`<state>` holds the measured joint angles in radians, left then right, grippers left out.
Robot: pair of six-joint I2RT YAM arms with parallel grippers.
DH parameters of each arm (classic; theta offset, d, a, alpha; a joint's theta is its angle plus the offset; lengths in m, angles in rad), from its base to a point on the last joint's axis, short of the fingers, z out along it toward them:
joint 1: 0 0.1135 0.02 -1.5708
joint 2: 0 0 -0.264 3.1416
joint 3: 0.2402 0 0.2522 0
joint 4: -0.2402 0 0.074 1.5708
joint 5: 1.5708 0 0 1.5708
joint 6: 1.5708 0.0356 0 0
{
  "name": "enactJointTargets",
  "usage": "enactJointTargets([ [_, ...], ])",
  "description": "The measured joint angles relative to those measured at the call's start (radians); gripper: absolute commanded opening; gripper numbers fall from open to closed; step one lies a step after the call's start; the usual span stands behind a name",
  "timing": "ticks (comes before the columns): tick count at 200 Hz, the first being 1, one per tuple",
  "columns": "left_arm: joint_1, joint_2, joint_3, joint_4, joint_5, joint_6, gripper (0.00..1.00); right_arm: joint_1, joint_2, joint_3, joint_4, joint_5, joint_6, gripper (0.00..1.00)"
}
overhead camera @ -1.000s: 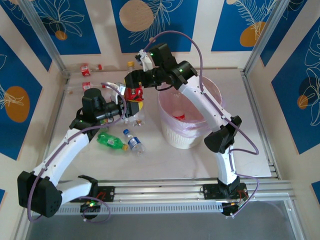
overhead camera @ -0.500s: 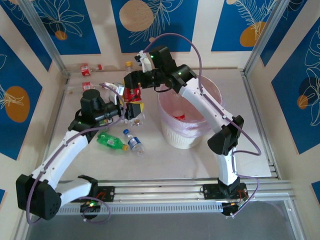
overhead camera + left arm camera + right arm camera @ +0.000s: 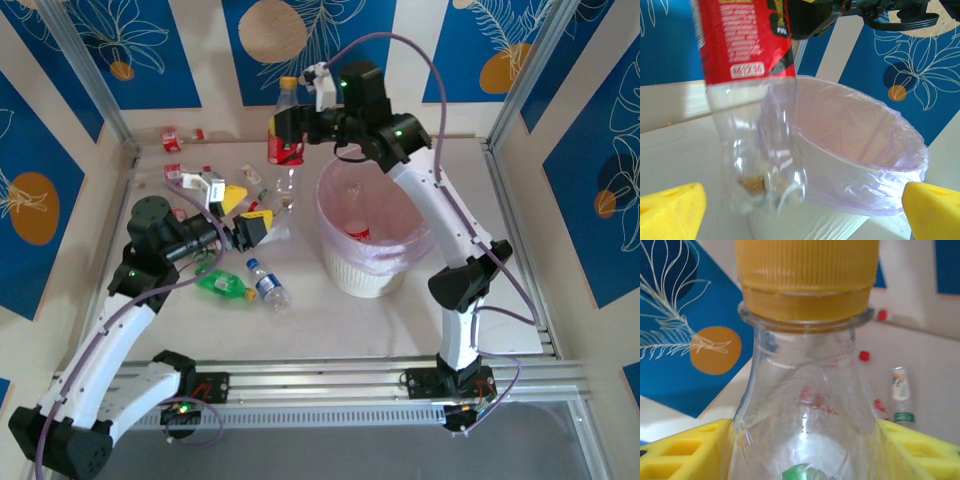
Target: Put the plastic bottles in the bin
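Backed off to left centre since a second ago, left gripper (image 3: 247, 208) gapes wide, empty; green bottle (image 3: 222, 284) and blue-capped bottle (image 3: 268, 284) lie just below it. Right gripper (image 3: 287, 128), upper centre, clamps yellow-capped bottle (image 3: 287, 178), upright, raised, just left of bin (image 3: 368, 277).

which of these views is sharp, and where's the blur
Top external: sharp, evenly lit, soft shadows. Left wrist: the clear red-labelled plastic bottle is close and slightly blurred, the pink-lined white bin clearer. Right wrist: that bottle's yellow cap crowds the frame, background soft.
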<state>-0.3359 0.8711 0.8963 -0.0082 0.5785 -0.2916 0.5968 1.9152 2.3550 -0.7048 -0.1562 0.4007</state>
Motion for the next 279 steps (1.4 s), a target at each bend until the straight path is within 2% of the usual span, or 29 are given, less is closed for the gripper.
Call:
enactJointTargets([
  [32, 0.001, 0.033, 0.0, -0.021, -0.05, -0.031, 1.0, -0.04, -0.044, 0.092, -0.058, 0.043, -0.059, 0.63],
  [53, 0.002, 0.066, -0.017, -0.022, -0.083, -0.055, 1.0, -0.072, -0.125, 0.079, -0.089, 0.064, -0.087, 0.63],
  [87, 0.008, 0.097, -0.032, -0.07, -0.19, -0.089, 1.0, -0.159, -0.321, -0.08, -0.108, 0.082, -0.119, 0.63],
  [131, 0.044, 0.147, 0.014, -0.31, -0.379, -0.15, 1.0, -0.237, -0.463, -0.335, -0.135, 0.101, -0.166, 0.63],
  [199, 0.061, 0.123, 0.016, -0.627, -0.547, -0.24, 1.0, -0.252, -0.466, -0.648, -0.162, 0.107, -0.191, 0.64],
  [238, 0.064, 0.123, 0.018, -0.757, -0.558, -0.262, 1.0, -0.238, -0.45, -0.769, -0.136, 0.108, -0.19, 0.64],
  [279, 0.079, 0.108, -0.01, -0.775, -0.551, -0.329, 0.99, -0.223, -0.413, -0.854, -0.069, 0.107, -0.187, 0.65],
])
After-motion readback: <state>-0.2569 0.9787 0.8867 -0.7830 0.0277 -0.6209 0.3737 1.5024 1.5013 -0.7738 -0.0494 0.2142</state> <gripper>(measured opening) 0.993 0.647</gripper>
